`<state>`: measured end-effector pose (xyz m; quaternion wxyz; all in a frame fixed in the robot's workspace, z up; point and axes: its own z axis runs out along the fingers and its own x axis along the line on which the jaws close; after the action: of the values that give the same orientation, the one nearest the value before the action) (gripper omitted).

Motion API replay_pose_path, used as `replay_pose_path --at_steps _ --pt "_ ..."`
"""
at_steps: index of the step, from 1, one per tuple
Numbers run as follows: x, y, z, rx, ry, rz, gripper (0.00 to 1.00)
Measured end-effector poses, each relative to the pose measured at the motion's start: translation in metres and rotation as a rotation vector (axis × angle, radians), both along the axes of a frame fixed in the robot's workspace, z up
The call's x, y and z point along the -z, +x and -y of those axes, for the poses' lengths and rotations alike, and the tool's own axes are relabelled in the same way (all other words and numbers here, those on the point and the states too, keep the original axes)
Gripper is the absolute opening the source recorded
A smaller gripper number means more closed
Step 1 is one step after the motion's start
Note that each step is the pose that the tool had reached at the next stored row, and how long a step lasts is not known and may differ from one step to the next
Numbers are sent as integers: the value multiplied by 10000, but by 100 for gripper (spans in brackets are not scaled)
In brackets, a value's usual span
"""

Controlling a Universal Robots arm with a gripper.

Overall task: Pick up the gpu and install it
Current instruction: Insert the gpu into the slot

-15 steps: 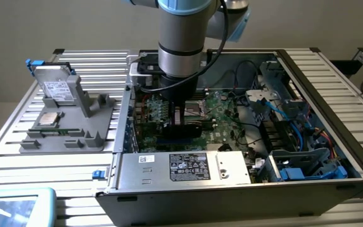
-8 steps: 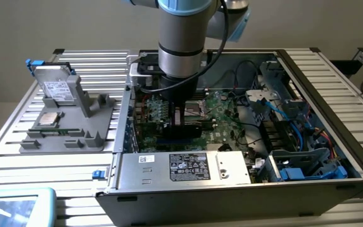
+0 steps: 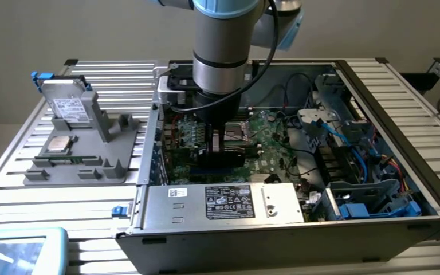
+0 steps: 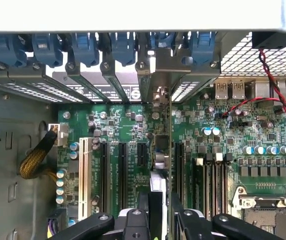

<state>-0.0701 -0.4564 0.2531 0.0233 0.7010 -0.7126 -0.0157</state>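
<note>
Exterior view: the install step seems to be in hand. The gripper [image 3: 226, 143] is down inside the open case [image 3: 403, 109], over the motherboard [image 3: 270, 134], with the gpu [image 3: 229, 156] beneath it. Outside the case, a tray [image 3: 90, 175] on the table [image 3: 14, 195] holds a hard drive [image 3: 69, 107] and a CPU [image 3: 58, 144]. Wrist view: the gripper [image 4: 158, 207] is clamped on the gpu [image 4: 158, 160], which stands edge-on with its bracket at the case's rear wall. Seating it probably calls for a straight, square push.

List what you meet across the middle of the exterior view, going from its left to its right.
First the hard drive upright in the grey holder → wall of the computer case → gripper shut on the gpu → blue cables.
</note>
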Motion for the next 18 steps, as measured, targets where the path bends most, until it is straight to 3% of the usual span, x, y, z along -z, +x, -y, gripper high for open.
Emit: replay_pose_path --at_steps 11,18 --pt "-11 37 18 0 12 1 27" --pt "-9 36 17 0 126 6 27"
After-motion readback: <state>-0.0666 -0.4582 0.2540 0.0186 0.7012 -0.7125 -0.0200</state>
